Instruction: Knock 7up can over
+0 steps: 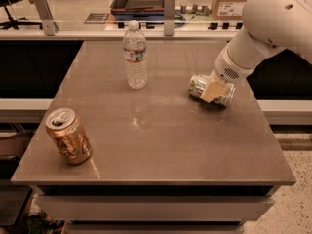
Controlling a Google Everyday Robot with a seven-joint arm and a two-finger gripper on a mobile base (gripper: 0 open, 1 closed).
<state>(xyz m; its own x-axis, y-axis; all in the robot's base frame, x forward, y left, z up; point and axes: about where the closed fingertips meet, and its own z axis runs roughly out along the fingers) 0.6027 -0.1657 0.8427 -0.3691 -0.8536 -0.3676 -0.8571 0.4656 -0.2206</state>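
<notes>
The 7up can (199,86) lies on its side on the brown table (161,140), at the right of the middle, its top end pointing left. The gripper (213,90) sits directly over the can's middle, and its cream-coloured finger (210,92) rests against the can's side. The white arm (273,23) comes in from the upper right and hides the wrist and part of the can.
A clear plastic water bottle (135,55) stands upright at the back centre. An orange-brown can (68,136) stands near the front left corner. A ledge with posts (168,6) runs behind the table.
</notes>
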